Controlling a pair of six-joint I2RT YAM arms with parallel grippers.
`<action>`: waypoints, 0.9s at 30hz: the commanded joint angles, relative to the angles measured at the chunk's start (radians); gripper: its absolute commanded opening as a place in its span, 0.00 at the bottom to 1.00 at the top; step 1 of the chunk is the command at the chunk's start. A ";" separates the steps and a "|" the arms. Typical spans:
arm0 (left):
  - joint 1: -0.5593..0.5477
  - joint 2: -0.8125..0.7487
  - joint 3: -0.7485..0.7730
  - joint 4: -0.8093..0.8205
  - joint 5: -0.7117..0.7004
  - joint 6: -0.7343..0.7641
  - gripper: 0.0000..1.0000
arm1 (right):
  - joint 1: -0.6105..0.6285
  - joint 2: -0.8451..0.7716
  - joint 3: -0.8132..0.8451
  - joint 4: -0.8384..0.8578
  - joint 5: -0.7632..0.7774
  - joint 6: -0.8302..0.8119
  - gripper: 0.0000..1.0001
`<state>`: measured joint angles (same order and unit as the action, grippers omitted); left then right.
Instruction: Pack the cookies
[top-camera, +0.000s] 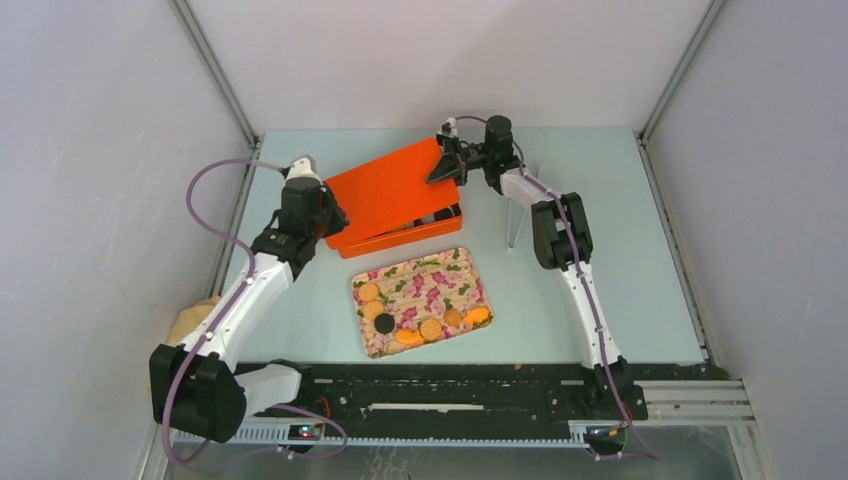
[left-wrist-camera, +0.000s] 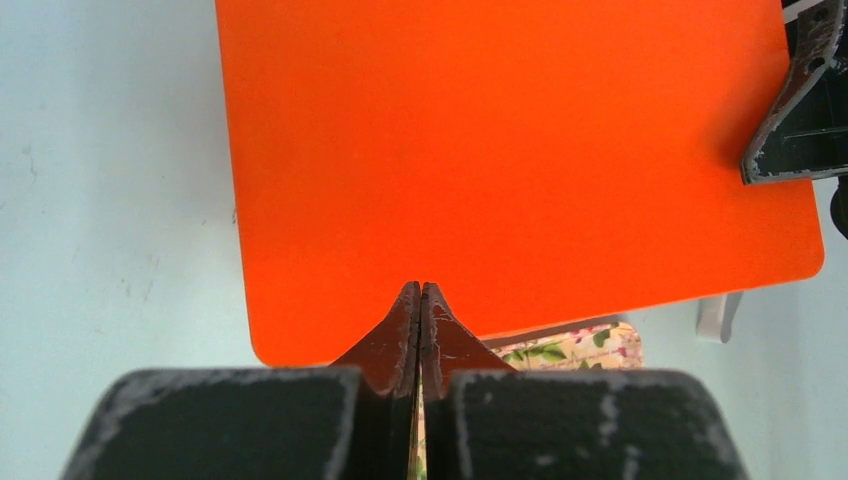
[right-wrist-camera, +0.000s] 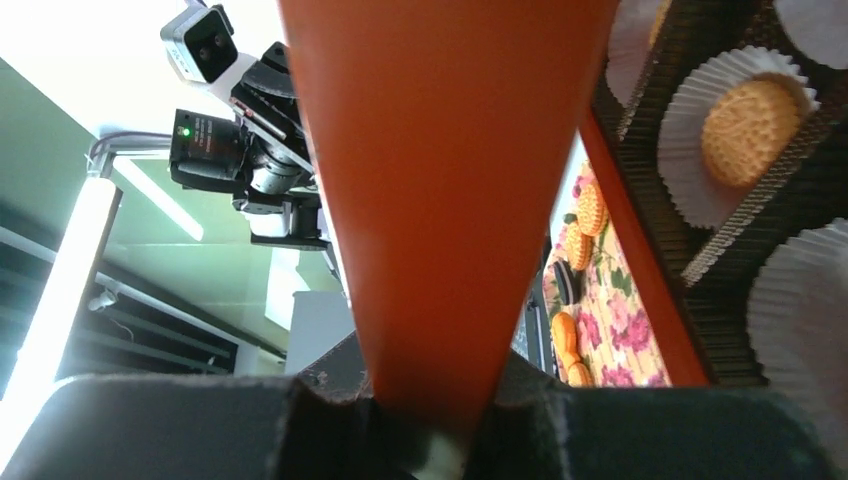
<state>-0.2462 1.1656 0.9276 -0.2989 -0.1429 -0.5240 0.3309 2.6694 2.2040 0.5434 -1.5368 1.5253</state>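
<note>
Cookies: about seven small flat cookies (top-camera: 430, 328) lay on a floral tray (top-camera: 445, 270), along its left side and near edge.
Cookie looks: most were golden-orange with a stamped, dotted face. One was dark, almost black (top-camera: 384, 323). Some were long and peanut-shaped.
Packed cookie: the right wrist view showed one golden cookie (right-wrist-camera: 745, 120) sitting in a white fluted paper liner (right-wrist-camera: 800, 310) inside the box. Another liner in view showed part of a golden cookie.
Box: an orange box base (top-camera: 420, 232) stood just beyond the tray, with dark dividers around the liners.
Lid: a flat orange lid (top-camera: 385, 190) hung tilted over the base, covering most of it.
Right claw: the right claw (top-camera: 447, 165) pinched the lid's far right edge between its fingers.
Left claw: the left claw (top-camera: 335, 215) was closed on nothing, its tips pressed together over the lid's left edge. Whether they touched the lid could not be told.
Desk: a pale green desk (top-camera: 620, 250) carried the box and tray.
Step in hand: this looked like lid handling, with packing far from done.
Doing it well: the right claw's pinch should stay firm, and the lid should be swung fully clear of the liners. The base should not be dragged. The closed left claw could steady the lid's free edge. Each cookie should then go flat into its own liner.
</note>
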 joint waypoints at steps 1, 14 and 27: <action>-0.002 -0.036 -0.043 0.057 -0.027 -0.008 0.00 | 0.004 0.018 0.089 0.004 -0.014 -0.005 0.00; -0.007 -0.038 -0.110 0.081 0.002 -0.012 0.00 | -0.034 0.123 0.178 -0.164 0.023 -0.089 0.00; -0.007 -0.020 -0.133 0.089 0.002 -0.010 0.00 | -0.048 0.166 0.183 -0.237 0.018 -0.132 0.00</action>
<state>-0.2485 1.1572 0.8146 -0.2478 -0.1455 -0.5243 0.2962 2.8105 2.3383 0.3218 -1.5135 1.4029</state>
